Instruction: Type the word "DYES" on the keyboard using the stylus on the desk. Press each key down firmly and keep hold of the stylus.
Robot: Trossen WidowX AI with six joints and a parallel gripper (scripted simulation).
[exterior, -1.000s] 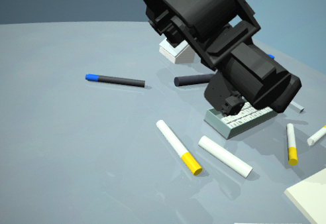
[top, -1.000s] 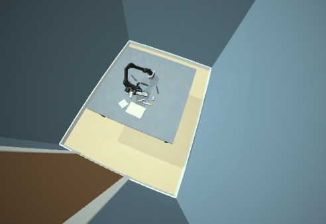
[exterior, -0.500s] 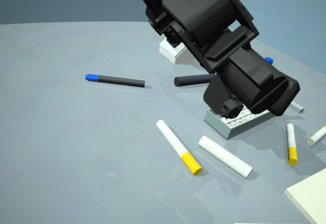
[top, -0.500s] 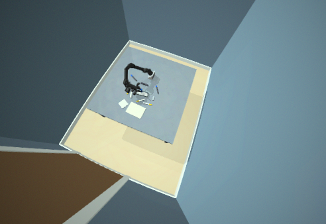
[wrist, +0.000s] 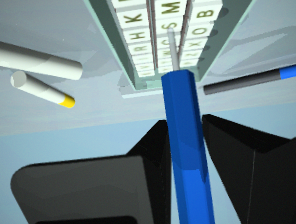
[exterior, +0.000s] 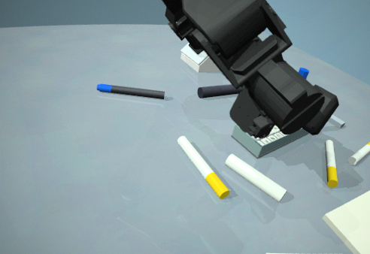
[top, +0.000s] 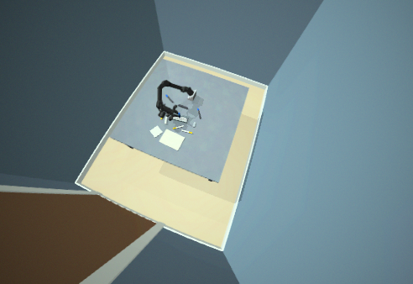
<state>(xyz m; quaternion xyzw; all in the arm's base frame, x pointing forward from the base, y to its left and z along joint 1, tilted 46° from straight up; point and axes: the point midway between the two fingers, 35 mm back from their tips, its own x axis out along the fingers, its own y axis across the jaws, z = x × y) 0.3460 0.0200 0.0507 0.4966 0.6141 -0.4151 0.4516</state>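
The stylus has a blue body and a thin grey tip. My gripper is shut on the blue body, and the tip points away from the fingers. The keyboard is a small grey-green tray with rows of white lettered keys. In the wrist view the tip end appears over the middle row, at the S key. I cannot tell whether it touches the key. In the exterior view the arm hides the fingers, the stylus tip and most of the keys.
A yellow-ended white pen and a white cylinder lie in front of the keyboard. A dark cylinder and a blue-ended dark pen lie behind and left. A pale slab lies at the front right in the exterior view.
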